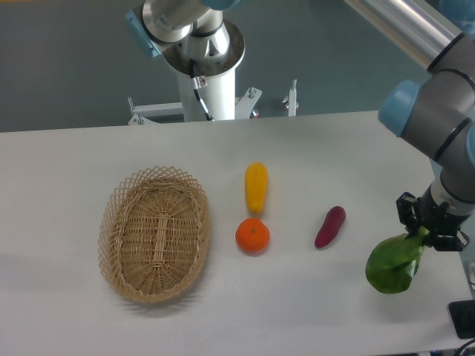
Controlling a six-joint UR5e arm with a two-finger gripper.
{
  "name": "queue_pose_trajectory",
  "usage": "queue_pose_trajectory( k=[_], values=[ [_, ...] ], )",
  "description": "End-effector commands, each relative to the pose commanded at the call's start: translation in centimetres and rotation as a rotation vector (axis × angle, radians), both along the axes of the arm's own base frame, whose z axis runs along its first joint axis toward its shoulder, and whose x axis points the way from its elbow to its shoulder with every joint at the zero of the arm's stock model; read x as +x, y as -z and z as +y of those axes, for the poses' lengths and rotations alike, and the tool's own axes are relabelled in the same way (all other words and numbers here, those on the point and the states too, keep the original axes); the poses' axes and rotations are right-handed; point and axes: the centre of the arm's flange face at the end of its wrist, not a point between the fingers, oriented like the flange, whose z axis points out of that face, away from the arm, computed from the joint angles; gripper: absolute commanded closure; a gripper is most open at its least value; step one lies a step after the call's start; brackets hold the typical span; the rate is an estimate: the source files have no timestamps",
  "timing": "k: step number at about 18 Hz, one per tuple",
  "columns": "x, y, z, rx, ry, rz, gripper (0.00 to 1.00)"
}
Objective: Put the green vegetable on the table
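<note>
The green vegetable (392, 267), glossy and leafy, is at the right of the white table (297, 311). Its lower end rests on or hangs just above the tabletop; I cannot tell which. My gripper (424, 231) comes down from the upper right and is shut on the vegetable's upper end, with the dark fingers on either side of it.
An oval wicker basket (154, 233) lies at the left. A yellow oblong vegetable (256, 187) and an orange (252, 236) are in the middle, and a purple eggplant-like piece (330, 226) lies left of the gripper. A dark object (464, 319) sits at the right front corner.
</note>
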Motion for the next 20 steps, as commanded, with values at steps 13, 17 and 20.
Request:
queue_pose_trajectory(
  k=[13, 17, 20],
  values=[
    [0.15, 0.08, 0.18, -0.002, 0.0, -0.001, 0.93],
    [0.29, 0.11, 0.26, -0.001, 0.001, -0.003, 0.93],
    [0.68, 0.42, 0.36, -0.003, 0.005, -0.011, 0.93]
  ],
)
